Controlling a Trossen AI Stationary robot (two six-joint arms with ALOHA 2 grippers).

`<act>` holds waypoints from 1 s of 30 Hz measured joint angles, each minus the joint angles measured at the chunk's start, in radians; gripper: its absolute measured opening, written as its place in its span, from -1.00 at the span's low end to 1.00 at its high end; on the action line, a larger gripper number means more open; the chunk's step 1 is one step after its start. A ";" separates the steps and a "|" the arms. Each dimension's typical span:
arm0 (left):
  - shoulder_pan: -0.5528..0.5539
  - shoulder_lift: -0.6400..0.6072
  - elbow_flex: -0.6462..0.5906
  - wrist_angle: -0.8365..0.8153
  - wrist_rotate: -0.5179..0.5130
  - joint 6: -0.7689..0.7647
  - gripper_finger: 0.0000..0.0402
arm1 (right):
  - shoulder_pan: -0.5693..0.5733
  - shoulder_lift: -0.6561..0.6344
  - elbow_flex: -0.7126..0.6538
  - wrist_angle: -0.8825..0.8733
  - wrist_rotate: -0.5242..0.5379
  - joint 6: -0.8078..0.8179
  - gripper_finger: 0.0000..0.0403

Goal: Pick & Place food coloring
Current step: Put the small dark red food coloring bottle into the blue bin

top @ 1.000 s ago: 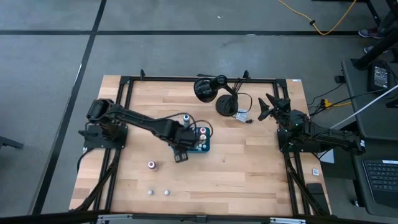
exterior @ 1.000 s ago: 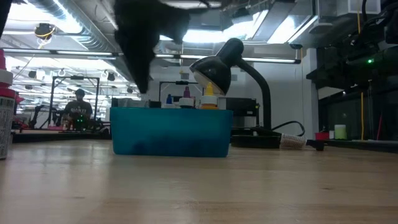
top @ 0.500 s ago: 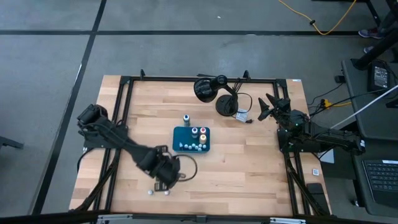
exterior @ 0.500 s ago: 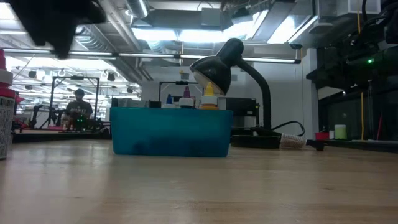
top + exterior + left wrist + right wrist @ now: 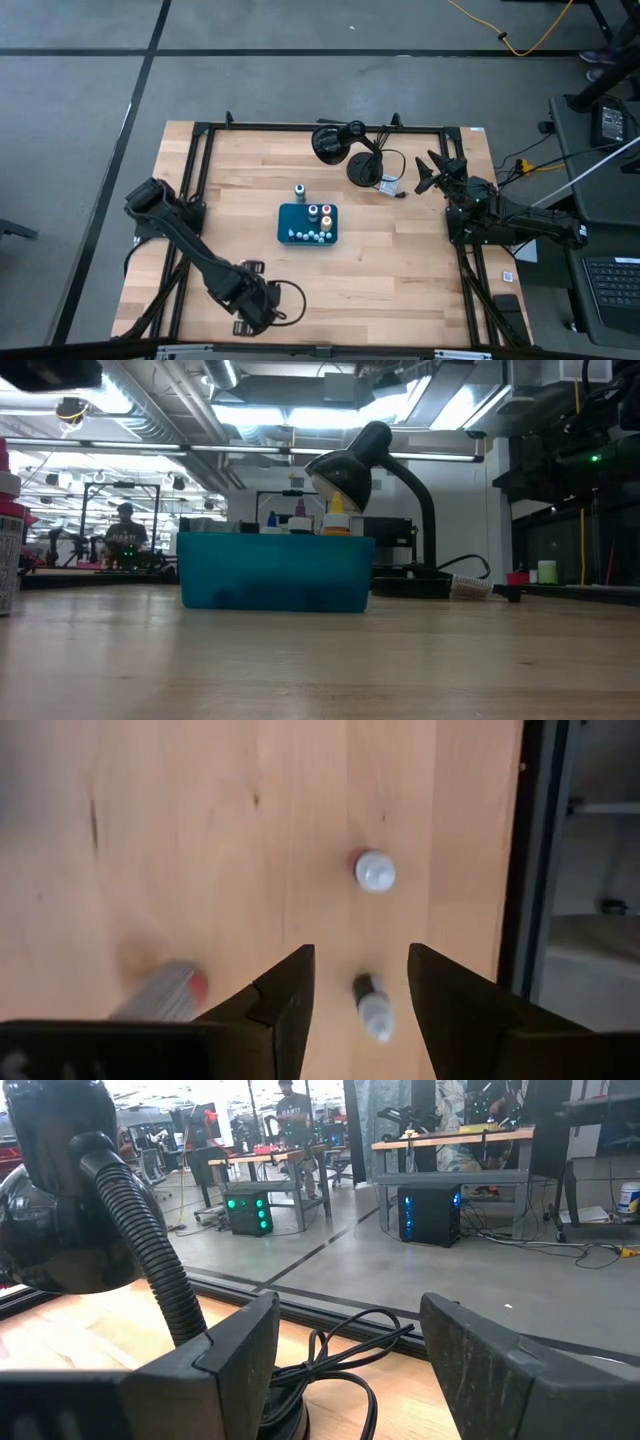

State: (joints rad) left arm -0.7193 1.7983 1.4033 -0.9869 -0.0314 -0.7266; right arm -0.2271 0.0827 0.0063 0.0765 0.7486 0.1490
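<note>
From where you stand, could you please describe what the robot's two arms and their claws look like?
Both arms are dark, jointed links mounted on black bases at the table's sides. The left claw has two black, wedge-shaped fingers tapering toward their tips. The right claw has similar black fingers with a slightly scuffed, matte surface. Black cables loop beside the left arm's wrist.

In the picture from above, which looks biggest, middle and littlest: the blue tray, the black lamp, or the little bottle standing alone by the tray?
1. Black lamp, with its head and base.
2. Teal tray, a bit smaller.
3. Lone bottle, by far the littlest.
</note>
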 joint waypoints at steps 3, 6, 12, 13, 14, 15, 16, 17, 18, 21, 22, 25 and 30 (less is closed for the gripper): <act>0.002 0.033 0.000 0.041 -0.003 0.001 -0.22 | 0.000 0.000 0.000 0.000 0.000 0.000 0.21; 0.002 0.062 0.000 0.078 -0.002 -0.015 -0.20 | 0.000 0.000 0.000 0.000 0.000 0.000 0.21; -0.003 0.123 0.000 0.147 0.017 -0.036 -0.16 | 0.000 0.000 0.000 0.000 0.000 0.000 0.21; -0.004 0.132 0.000 0.160 0.017 -0.036 -0.16 | 0.000 0.000 0.000 0.000 0.000 0.000 0.21; -0.006 0.139 0.000 0.162 0.017 -0.037 -0.16 | 0.000 0.000 0.000 0.000 0.000 0.000 0.21; -0.005 0.145 0.000 0.159 0.015 -0.037 -0.16 | 0.000 0.000 0.000 0.000 0.000 0.000 0.21; -0.005 0.153 0.000 0.159 0.011 -0.038 -0.16 | 0.000 0.000 0.000 0.000 0.000 0.000 0.21; -0.006 0.159 0.000 0.160 0.005 -0.038 -0.16 | 0.000 0.000 0.000 0.000 0.000 0.000 0.21; -0.006 0.165 0.000 0.157 0.001 -0.038 -0.16 | 0.000 0.000 0.000 0.000 0.000 0.000 0.21; -0.005 0.168 0.000 0.158 -0.004 -0.040 -0.16 | 0.000 0.000 0.000 0.000 0.000 0.000 0.21; -0.005 0.168 0.000 0.157 -0.005 -0.045 -0.16 | 0.000 0.000 0.000 0.000 0.000 0.000 0.21; -0.005 0.169 0.000 0.157 -0.017 -0.049 -0.21 | 0.000 0.000 0.000 0.000 0.000 0.000 0.21; -0.005 0.169 0.000 0.157 -0.018 -0.049 -0.41 | 0.000 0.000 0.000 0.000 0.000 0.000 0.21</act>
State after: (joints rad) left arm -0.7246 1.9671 1.4033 -0.8295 -0.0496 -0.7753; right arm -0.2271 0.0827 0.0064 0.0764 0.7486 0.1490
